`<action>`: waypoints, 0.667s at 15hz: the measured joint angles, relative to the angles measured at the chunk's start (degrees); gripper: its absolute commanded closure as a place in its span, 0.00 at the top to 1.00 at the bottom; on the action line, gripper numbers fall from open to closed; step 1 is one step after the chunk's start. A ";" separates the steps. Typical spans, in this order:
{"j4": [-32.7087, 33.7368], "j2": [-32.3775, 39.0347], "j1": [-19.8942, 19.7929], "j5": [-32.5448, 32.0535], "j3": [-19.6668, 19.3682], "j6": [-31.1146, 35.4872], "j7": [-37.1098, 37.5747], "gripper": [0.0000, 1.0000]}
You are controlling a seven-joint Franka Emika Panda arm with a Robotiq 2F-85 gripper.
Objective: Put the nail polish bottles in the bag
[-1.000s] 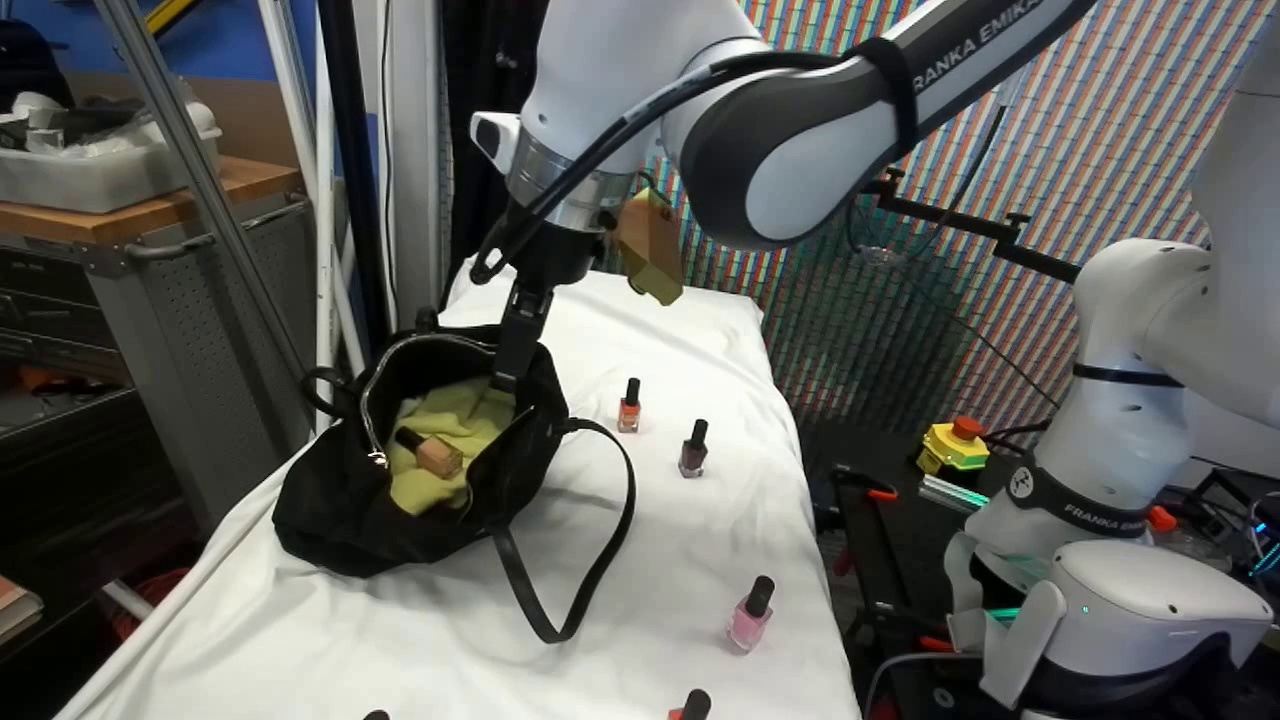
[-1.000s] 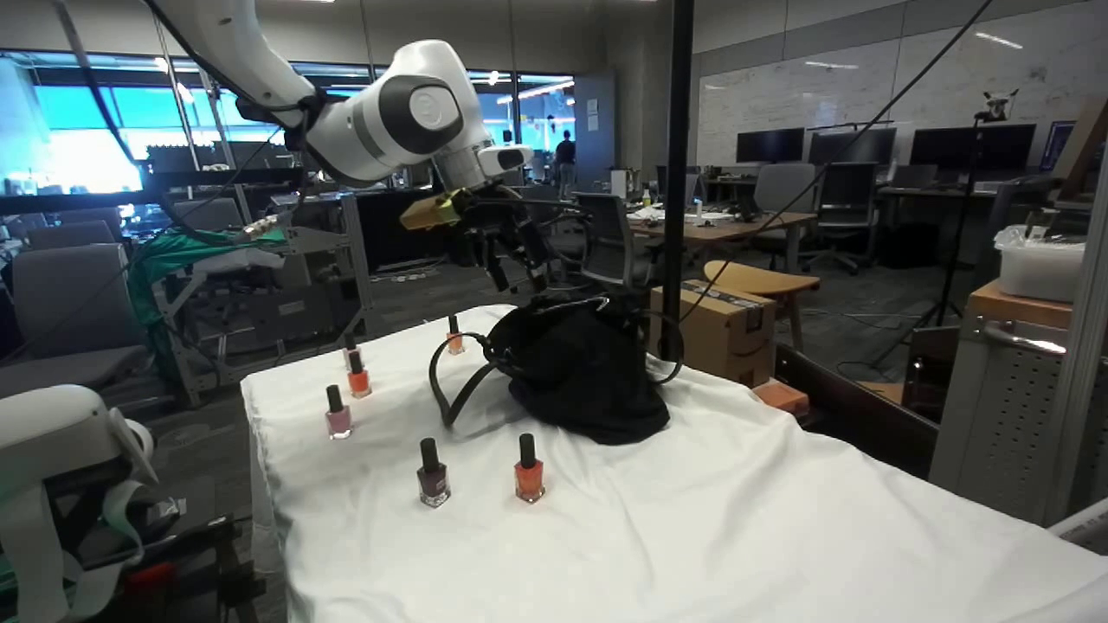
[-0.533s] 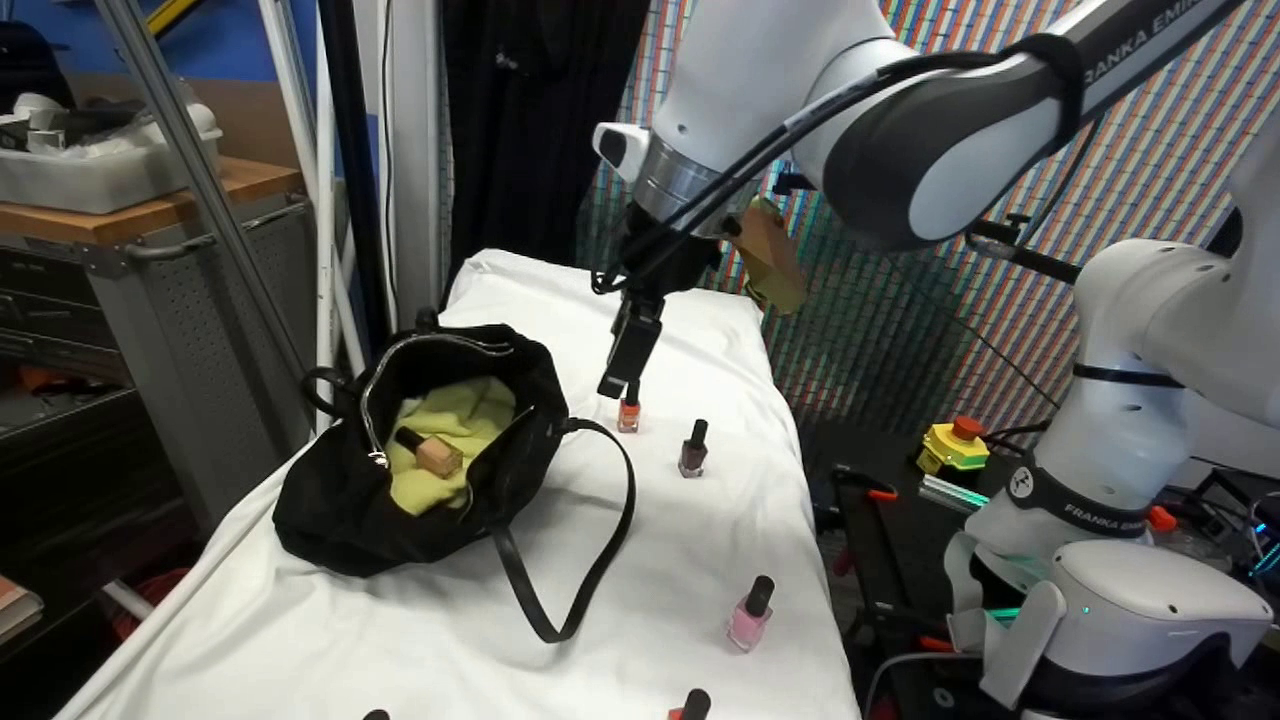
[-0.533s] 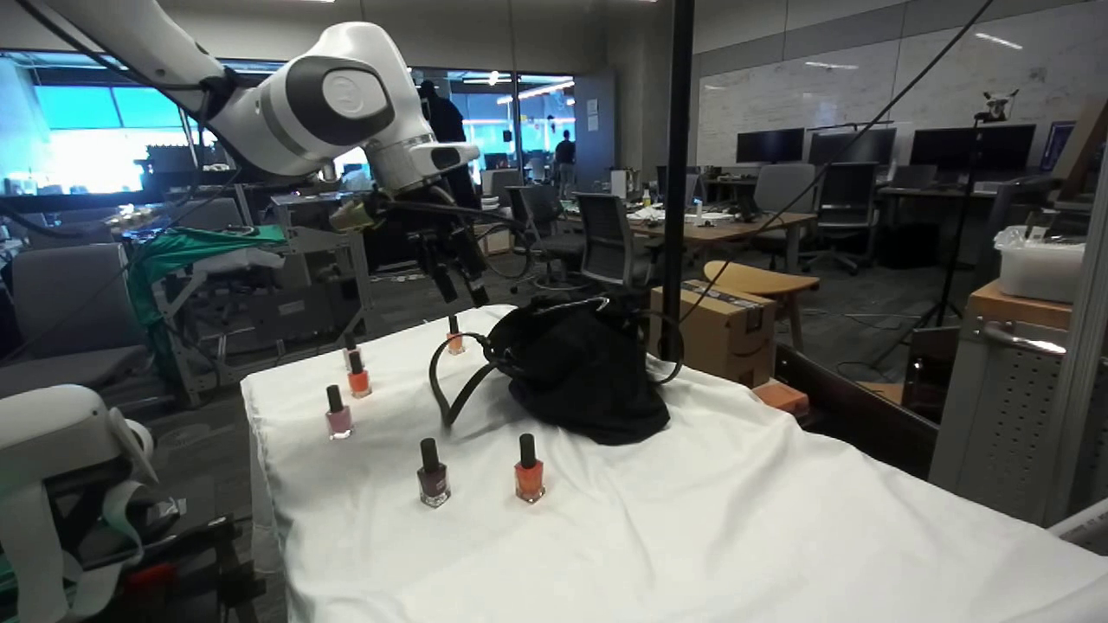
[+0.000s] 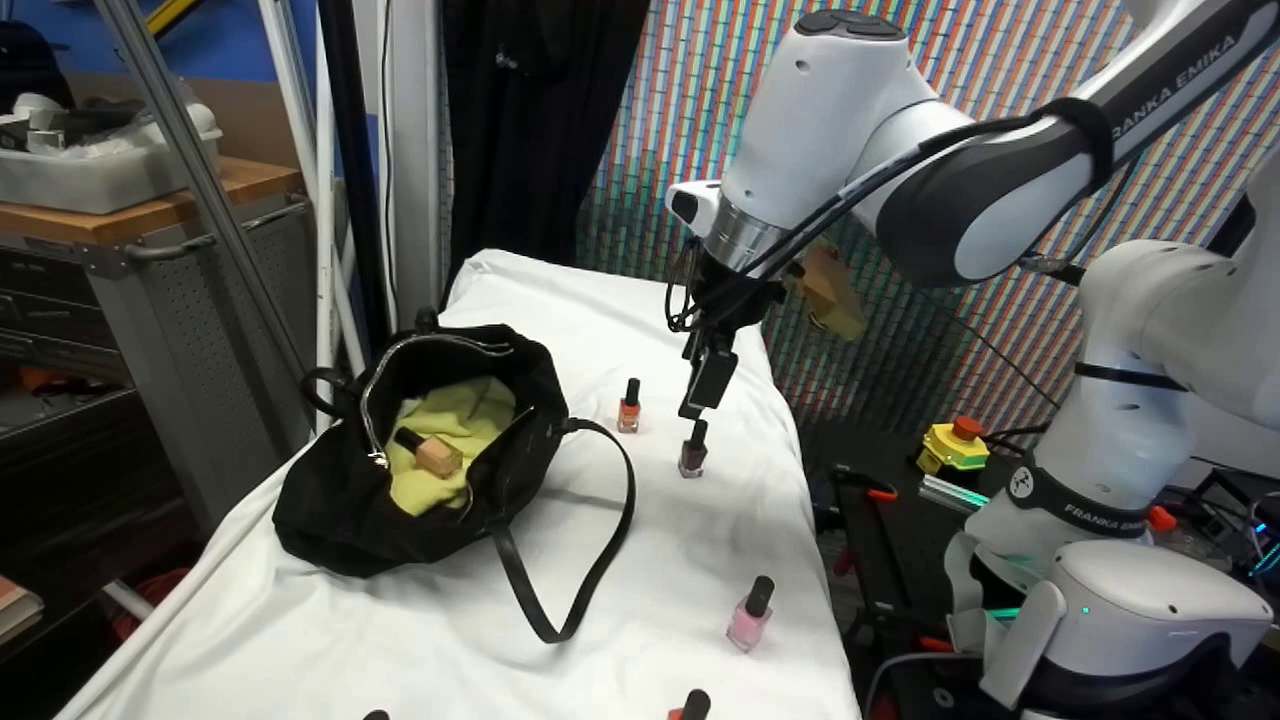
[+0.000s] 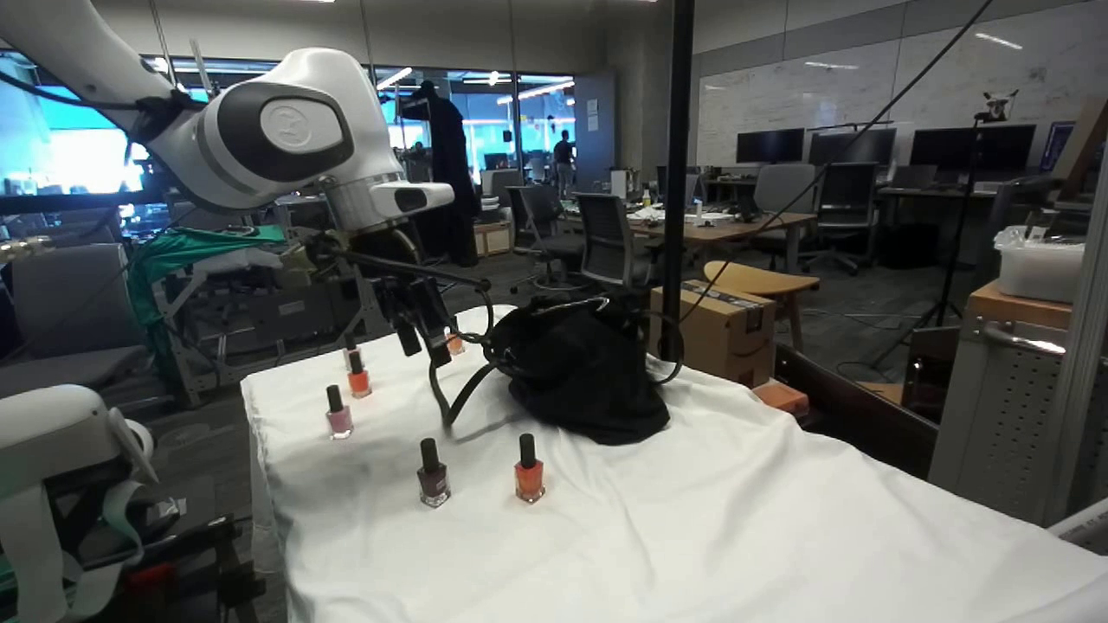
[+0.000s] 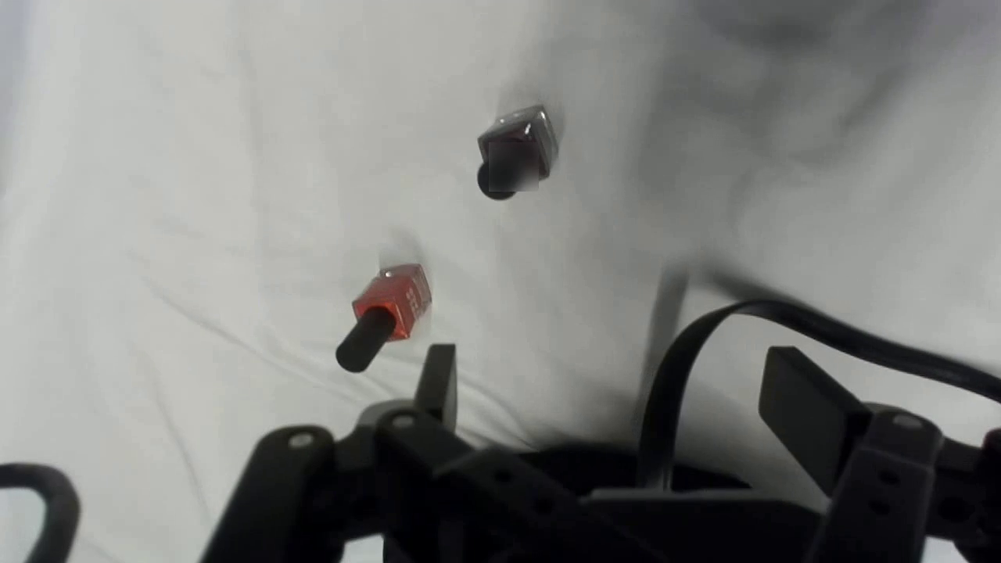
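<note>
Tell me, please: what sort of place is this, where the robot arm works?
Probably a robotics lab, perhaps with office space: the exterior views show the robot arm, a yellow box with a red button, and, in the background, monitors.

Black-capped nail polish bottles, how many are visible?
7: tan one in the black fabric bag; on white cloth, in an exterior view, orange and dark purple in front, pink, second orange and pale at left, third orange at back. The bag may hide more.
</note>
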 measured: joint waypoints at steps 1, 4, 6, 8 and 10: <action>-0.54 0.14 -0.73 0.00 -0.06 0.29 -1.23 1.00; -1.00 1.18 -2.79 -0.06 -0.58 1.28 -5.42 1.00; -0.92 2.45 -3.90 -0.08 -1.13 2.60 -8.65 1.00; -0.55 4.34 -4.69 -0.07 -1.92 4.33 -11.97 1.00; -0.04 6.51 -5.19 -0.02 -2.69 6.00 -15.22 1.00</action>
